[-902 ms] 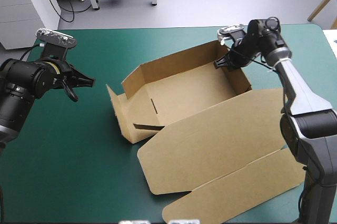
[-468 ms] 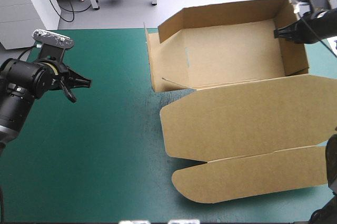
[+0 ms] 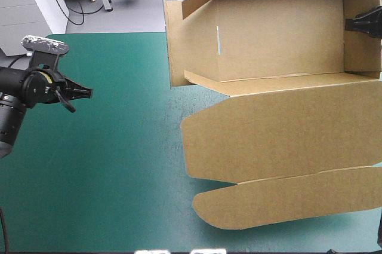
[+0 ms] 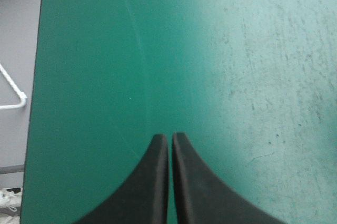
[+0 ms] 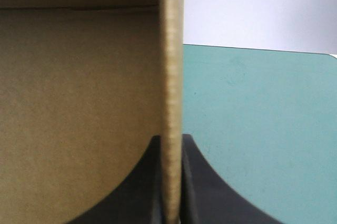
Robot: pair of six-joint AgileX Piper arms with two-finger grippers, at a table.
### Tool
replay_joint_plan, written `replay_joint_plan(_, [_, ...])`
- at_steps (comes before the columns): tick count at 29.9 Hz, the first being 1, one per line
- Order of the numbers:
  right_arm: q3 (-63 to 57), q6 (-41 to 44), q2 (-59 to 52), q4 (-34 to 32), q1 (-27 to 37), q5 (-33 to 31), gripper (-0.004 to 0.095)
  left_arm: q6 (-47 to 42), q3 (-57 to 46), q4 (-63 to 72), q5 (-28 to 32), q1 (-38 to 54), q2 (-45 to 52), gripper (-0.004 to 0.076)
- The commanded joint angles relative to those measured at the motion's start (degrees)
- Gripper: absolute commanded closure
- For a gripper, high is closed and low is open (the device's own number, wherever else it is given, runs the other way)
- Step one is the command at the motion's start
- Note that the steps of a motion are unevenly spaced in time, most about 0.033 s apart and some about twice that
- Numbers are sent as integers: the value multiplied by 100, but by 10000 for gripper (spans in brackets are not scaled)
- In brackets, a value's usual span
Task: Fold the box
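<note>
The brown box (image 3: 274, 45) hangs above the table with its walls raised as an open tray. Its long lid (image 3: 280, 140) and front flap (image 3: 286, 203) spread toward the table's near edge. My right gripper (image 3: 352, 24) is shut on the tray's right side wall. In the right wrist view that wall's edge (image 5: 171, 50) stands pinched between my right gripper (image 5: 171, 142), with the box's inside (image 5: 79, 108) to one side. Far from the box, over the left of the table, my left gripper (image 3: 87, 92) is shut on nothing. The left wrist view shows my left gripper (image 4: 170, 138) above bare cover.
The teal-green cover (image 3: 107, 170) lies bare between my left gripper and the box. The table's edge (image 4: 35, 103) runs beside and ahead of my left gripper. A white cabinet (image 3: 30, 3) stands beyond the far left corner.
My right gripper has raised the box off the table, up and to the right, so that it looms much larger. My left arm has drawn back a little to the left.
</note>
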State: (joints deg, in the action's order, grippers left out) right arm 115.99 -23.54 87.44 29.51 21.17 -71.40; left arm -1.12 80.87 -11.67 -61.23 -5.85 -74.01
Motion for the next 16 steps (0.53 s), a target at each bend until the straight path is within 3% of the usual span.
replay_joint_plan(1, [171, 7, -307, 413, 46, 230, 928, 989, 146, 1310, 201, 753, 158, 709])
replay_joint_plan(9, [-290, -407, -480, 1280, 46, 230, 928, 3307, -582, 4604, 109, 2479, 150, 709])
replay_joint_plan(16, [-913, -703, -598, 1789, 46, 230, 928, 5000, -1788, 6439, 303, 2737, 135, 710])
